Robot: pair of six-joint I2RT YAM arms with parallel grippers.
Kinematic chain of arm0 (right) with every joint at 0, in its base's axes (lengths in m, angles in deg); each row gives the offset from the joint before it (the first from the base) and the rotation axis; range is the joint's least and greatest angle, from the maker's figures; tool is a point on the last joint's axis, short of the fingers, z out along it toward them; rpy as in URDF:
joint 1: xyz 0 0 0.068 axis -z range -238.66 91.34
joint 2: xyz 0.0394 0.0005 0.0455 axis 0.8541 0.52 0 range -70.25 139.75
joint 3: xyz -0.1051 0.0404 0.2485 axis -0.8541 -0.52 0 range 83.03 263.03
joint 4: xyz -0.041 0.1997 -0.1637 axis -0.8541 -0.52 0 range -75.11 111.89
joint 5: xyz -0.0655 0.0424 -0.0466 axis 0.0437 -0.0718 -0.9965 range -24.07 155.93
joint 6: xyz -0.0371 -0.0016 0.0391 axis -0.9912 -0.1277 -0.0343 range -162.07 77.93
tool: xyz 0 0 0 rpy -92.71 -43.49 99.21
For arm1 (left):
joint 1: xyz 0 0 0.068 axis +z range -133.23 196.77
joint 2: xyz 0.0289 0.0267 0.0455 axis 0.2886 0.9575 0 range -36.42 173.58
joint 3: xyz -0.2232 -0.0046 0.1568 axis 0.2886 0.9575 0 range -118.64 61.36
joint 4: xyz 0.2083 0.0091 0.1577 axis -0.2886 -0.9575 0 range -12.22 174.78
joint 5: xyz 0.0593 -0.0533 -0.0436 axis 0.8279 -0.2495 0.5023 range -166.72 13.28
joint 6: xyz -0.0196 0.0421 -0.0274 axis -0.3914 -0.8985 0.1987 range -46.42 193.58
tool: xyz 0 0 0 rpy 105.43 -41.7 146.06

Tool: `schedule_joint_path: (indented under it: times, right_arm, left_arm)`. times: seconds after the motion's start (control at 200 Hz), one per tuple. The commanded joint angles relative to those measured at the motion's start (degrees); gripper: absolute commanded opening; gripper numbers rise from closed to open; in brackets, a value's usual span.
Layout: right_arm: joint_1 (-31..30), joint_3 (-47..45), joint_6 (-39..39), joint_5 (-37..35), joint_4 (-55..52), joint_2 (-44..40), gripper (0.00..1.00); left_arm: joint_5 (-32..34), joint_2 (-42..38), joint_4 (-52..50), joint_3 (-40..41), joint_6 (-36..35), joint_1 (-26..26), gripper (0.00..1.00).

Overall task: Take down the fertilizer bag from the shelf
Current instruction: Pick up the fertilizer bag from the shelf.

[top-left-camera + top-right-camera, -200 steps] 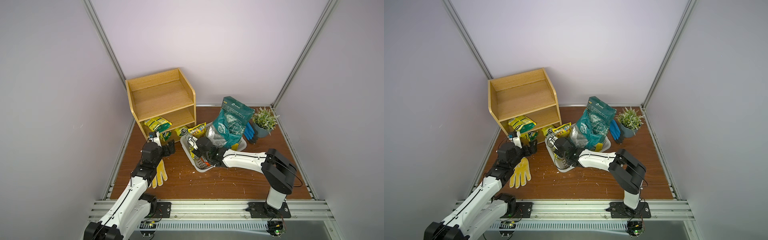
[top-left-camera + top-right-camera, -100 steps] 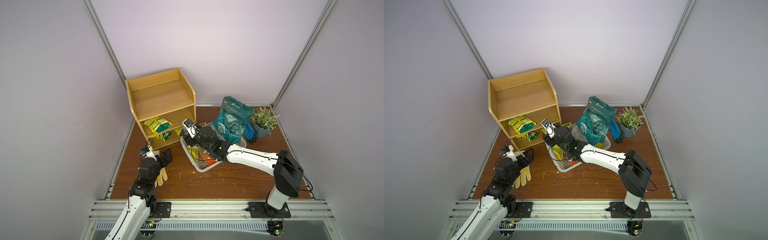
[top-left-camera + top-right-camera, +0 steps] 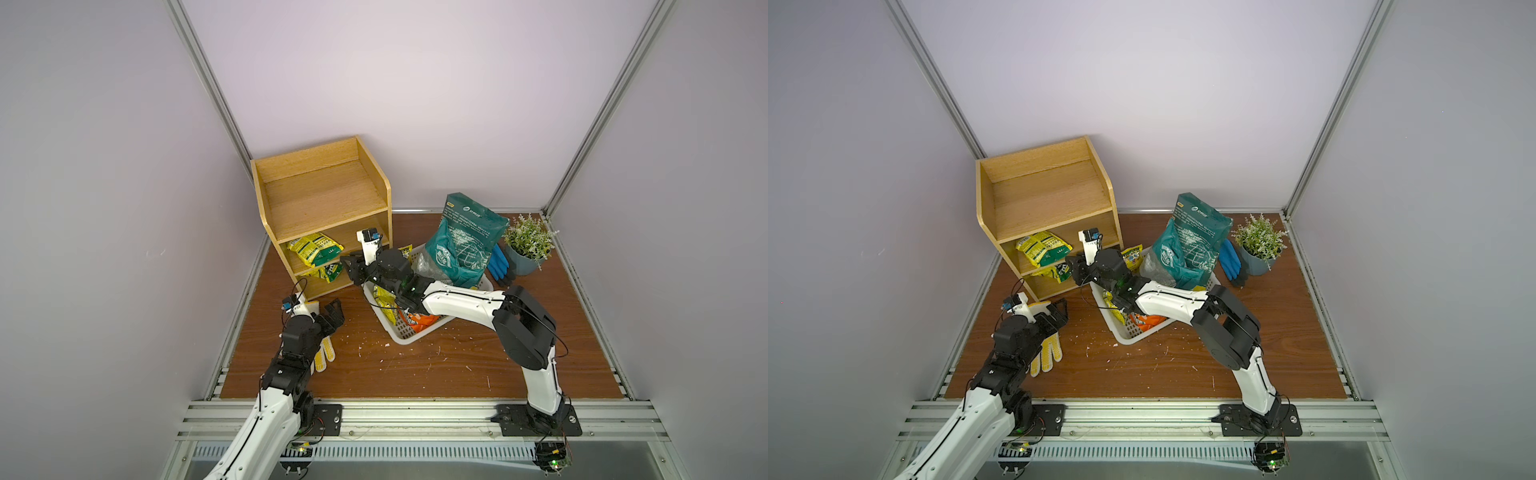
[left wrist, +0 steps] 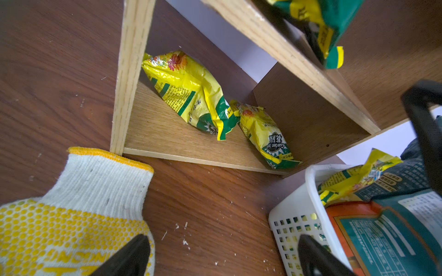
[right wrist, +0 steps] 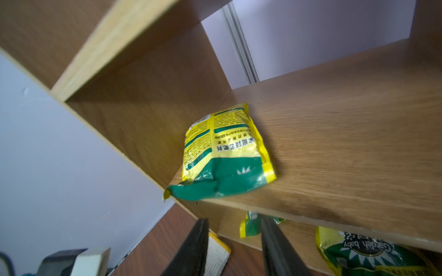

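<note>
- Shelf (image 3: 324,195) (image 3: 1050,195) is placed at the back left of the table (image 3: 415,374), against the wall.
- Fertilizer bag (image 3: 316,249) (image 3: 1043,249) (image 5: 224,155), yellow and green, is seen lying flat on the middle tier, toward the left side board. Its green end is pushed slightly past the front edge of that tier.
- Two similar bags (image 4: 189,93) are noted on the bottom tier, side by side.
- Right gripper (image 3: 352,268) (image 3: 1076,270) (image 5: 233,241) is held just in front of the shelf, a little below the middle tier's front edge. It is near the bag's overhanging end but apart from it.
- Its fingers (image 5: 196,246) are parted by a narrow gap, and nothing is grasped between them.
- Left gripper (image 3: 332,316) (image 3: 1059,311) (image 4: 222,258) is held low over the table, in front of the shelf's bottom left corner.
- It is positioned over the cuff end of a work glove (image 3: 325,353) (image 4: 71,203). Its fingers are spread wide and nothing is held.
- White basket (image 3: 399,337) (image 4: 287,215) is set right of the shelf and packed with bags; the right arm is stretched across it.
- A large teal bag (image 3: 465,241) is stood at the basket's far end.
- A potted plant (image 3: 528,245) and blue gloves (image 3: 498,262) are seen at the back right.
</note>
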Motion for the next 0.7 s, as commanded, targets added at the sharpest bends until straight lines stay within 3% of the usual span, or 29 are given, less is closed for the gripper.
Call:
schedule_joint_path:
  times: [0.0, 0.255, 0.485, 0.696]
  right_arm:
    - [0.8, 3.2, 7.2, 0.5, 6.3, -0.3, 0.42]
    - [1.8, 7.8, 9.4, -3.0, 4.0, 4.6, 0.40]
    - [1.7, 13.7, 11.0, -0.6, 0.5, 9.2, 0.43]
    - [1.2, 13.5, 12.7, 0.6, -0.6, 10.0, 0.45]
  left_arm:
    - [0.7, -1.5, 1.9, -0.4, -1.5, 0.6, 1.00]
    - [0.1, -2.7, 3.6, 0.6, -1.1, 0.7, 1.00]
    - [0.2, -2.3, 3.2, 0.1, -1.5, 0.7, 1.00]
    - [1.5, -3.8, 2.3, 0.3, -1.4, 0.7, 1.00]
